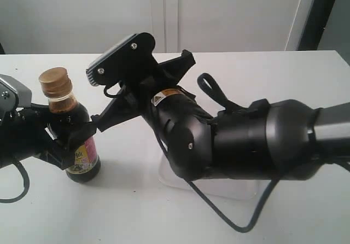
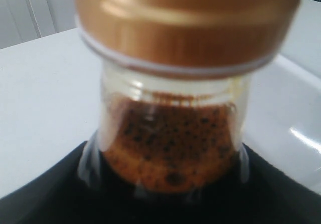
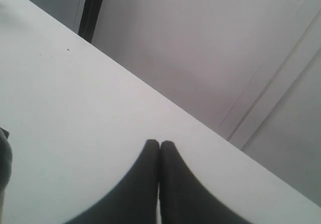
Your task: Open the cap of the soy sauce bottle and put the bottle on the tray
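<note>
Standing upright on the white worktop (image 1: 273,74), the soy sauce bottle (image 1: 76,134) holds dark brown liquid up to its shoulder; in the left wrist view a foamy, speckled brown layer shows through the clear neck. The cap (image 1: 55,81), golden-brown and ribbed, sits closed on top, with a pale ring just under it. A yellow and pink label is partly visible low on the bottle's body.

The left gripper (image 1: 57,137) clasps the bottle around its body, its black jaws pressed against the glass on both sides. The right gripper (image 3: 159,153) has its jaws closed together with nothing between them, the two dark tips touching in the right wrist view. In the exterior view the right arm reaches across the middle, and its tip lies just beside the bottle near the left gripper; whether it touches the bottle cannot be told.

The tray (image 1: 219,188) lies on the worktop mostly hidden under the right arm, only its white near edge showing. Its glossy rim also appears behind the bottle in the left wrist view. Nothing can be seen in it.

Behind the worktop are pale wall panels and a dark vertical strip at the far right.

One bottle, one cap, one tray, two grippers.
</note>
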Robot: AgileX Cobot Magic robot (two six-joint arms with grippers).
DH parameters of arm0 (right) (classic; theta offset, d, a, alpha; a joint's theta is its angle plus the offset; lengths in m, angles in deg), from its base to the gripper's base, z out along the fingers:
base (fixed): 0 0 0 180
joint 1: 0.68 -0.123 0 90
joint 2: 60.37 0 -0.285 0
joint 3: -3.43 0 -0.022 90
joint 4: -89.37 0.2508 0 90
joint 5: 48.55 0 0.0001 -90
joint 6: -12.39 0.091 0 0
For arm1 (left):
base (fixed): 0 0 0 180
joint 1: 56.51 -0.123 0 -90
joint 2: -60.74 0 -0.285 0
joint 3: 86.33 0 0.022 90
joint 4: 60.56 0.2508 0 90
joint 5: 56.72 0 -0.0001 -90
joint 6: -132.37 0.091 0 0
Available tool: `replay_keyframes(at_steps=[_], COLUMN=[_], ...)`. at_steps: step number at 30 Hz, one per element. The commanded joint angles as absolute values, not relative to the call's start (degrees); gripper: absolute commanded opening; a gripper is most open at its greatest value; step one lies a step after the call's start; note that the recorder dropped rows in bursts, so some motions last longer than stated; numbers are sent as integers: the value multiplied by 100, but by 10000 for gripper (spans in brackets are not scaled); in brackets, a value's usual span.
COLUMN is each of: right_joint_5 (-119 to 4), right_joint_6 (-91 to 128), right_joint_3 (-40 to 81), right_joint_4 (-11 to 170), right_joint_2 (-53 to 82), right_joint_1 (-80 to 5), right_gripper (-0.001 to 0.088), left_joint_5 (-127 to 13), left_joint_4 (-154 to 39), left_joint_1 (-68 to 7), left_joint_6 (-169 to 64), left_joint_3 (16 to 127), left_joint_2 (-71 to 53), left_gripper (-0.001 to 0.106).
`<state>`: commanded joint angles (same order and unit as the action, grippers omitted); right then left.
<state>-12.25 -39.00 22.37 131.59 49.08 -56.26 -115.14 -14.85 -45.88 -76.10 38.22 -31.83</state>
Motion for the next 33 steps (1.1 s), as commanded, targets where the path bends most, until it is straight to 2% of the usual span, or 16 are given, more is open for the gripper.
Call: replay_keyframes(at_steps=[13,33], right_joint_5=[-2200,-2365], right_joint_6=[-3986,-4200], right_joint_3=[1199,575], right_joint_4=[13182,13305], right_joint_2=[5517,5715], right_joint_1=[-5626,-5845], right_gripper=[0,0], left_joint_5=[-11501,-11490], left_joint_4=[-1381,-1358], left_joint_1=[-4588,-4588], left_joint_6=[-7610,-7610], left_joint_3=[3822,3822], left_joint_2=[-3183,-3183], left_gripper=[0,0])
